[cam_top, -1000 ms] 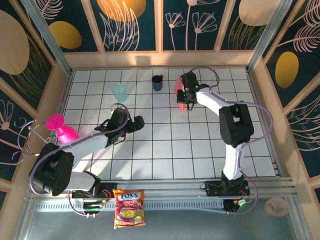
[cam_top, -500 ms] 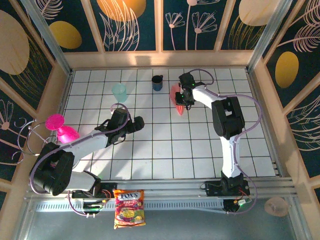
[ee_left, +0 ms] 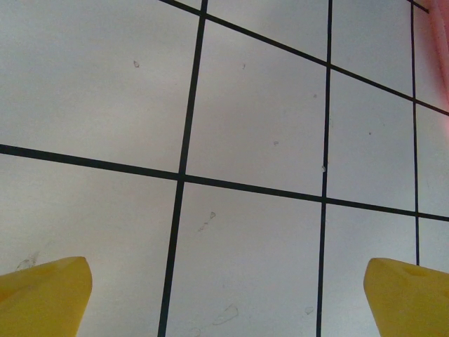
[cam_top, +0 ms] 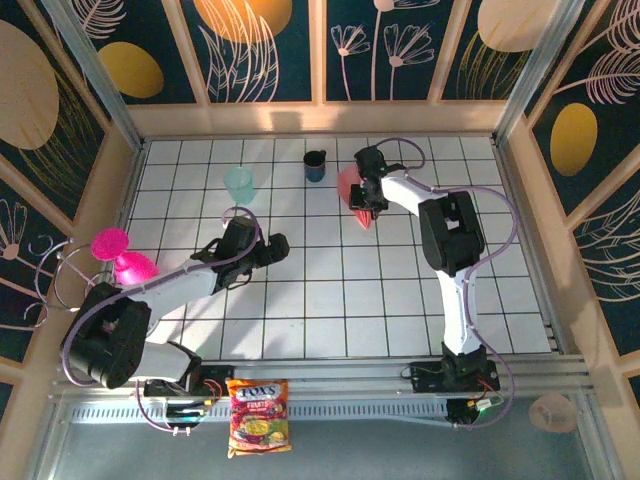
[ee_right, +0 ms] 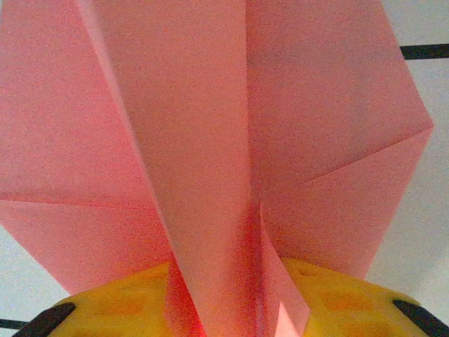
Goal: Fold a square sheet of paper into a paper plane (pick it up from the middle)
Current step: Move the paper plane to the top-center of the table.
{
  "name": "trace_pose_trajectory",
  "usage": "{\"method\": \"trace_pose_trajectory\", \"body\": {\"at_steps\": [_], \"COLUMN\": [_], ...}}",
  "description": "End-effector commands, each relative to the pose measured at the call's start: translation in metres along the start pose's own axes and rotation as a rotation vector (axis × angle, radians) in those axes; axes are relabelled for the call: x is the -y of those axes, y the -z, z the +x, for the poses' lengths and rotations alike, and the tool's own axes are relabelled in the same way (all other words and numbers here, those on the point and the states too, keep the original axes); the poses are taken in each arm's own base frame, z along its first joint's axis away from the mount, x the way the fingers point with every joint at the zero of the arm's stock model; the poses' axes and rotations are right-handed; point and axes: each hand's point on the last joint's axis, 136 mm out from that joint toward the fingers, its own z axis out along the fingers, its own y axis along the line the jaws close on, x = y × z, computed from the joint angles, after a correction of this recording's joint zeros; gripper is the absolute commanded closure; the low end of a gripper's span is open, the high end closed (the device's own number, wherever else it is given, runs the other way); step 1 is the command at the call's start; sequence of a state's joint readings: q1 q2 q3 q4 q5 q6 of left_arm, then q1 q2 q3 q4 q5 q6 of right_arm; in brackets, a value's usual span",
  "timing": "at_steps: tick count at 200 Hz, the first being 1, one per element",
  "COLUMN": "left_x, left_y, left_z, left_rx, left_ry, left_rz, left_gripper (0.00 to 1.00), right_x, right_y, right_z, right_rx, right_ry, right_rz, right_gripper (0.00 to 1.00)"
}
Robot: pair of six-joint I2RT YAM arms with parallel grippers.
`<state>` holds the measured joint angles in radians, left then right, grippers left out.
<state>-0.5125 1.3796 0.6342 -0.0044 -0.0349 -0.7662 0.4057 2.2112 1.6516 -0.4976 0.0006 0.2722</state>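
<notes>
The salmon-pink paper plane (cam_top: 350,190) lies on the white tiled table at the back, right of centre. In the right wrist view the paper plane (ee_right: 210,140) spreads its creased wings, its middle fold standing between my yellow fingers (ee_right: 337,298). My right gripper (cam_top: 366,195) sits over the plane's near end, its jaws apart and loose around that fold. My left gripper (cam_top: 275,245) hovers low over bare tiles at mid-left. In the left wrist view that gripper (ee_left: 228,295) is wide open, its yellow fingertips (ee_left: 42,295) at the frame's corners with nothing between them.
A pale teal cup (cam_top: 240,183) and a dark blue cup (cam_top: 316,165) stand at the back, left of the plane. A magenta goblet (cam_top: 120,255) lies by the left wall. A snack bag (cam_top: 258,415) rests on the front rail.
The right gripper carried the plane slightly left and down onto the tiles, and its jaws have parted from a tight grip. The left arm has not moved.
</notes>
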Motion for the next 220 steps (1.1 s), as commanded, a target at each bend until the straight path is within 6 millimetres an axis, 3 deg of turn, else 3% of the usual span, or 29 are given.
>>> {"method": "trace_pose_trajectory", "body": {"at_steps": [1, 37, 57, 76, 95, 128, 169, 194, 220], "left_x": [0.005, 0.006, 0.007, 0.012, 0.014, 0.015, 0.005, -0.009, -0.034], "left_y": [-0.001, 0.001, 0.003, 0.008, 0.014, 0.030, 0.071, 0.089, 0.097], "left_z": [-0.004, -0.005, -0.007, -0.015, -0.030, -0.067, -0.128, -0.154, -0.172], "left_rx": [-0.003, 0.001, 0.010, 0.034, 0.083, 0.232, 0.509, 0.614, 0.692], "left_ry": [-0.008, -0.007, -0.004, -0.004, -0.006, -0.030, -0.078, -0.075, -0.069], "left_rz": [0.005, 0.009, 0.010, 0.020, 0.001, -0.058, -0.206, -0.229, -0.282], "left_gripper": [0.01, 0.01, 0.01, 0.01, 0.01, 0.01, 0.01, 0.01, 0.01], "right_x": [0.019, 0.024, 0.013, 0.005, -0.007, -0.001, 0.057, 0.102, 0.154], "right_y": [-0.024, -0.030, -0.017, 0.009, 0.048, 0.122, 0.202, 0.236, 0.256], "right_z": [0.022, 0.031, 0.021, -0.001, -0.025, -0.053, -0.053, -0.034, -0.004], "right_rx": [-0.069, -0.077, -0.044, 0.021, 0.112, 0.307, 0.581, 0.734, 0.853], "right_ry": [-0.024, -0.037, -0.054, -0.071, -0.084, -0.151, -0.281, -0.355, -0.450], "right_rz": [0.108, 0.175, 0.139, 0.113, 0.056, 0.012, 0.085, 0.144, 0.302], "right_gripper": [0.60, 0.54, 0.54, 0.54, 0.51, 0.41, 0.27, 0.24, 0.16]}}
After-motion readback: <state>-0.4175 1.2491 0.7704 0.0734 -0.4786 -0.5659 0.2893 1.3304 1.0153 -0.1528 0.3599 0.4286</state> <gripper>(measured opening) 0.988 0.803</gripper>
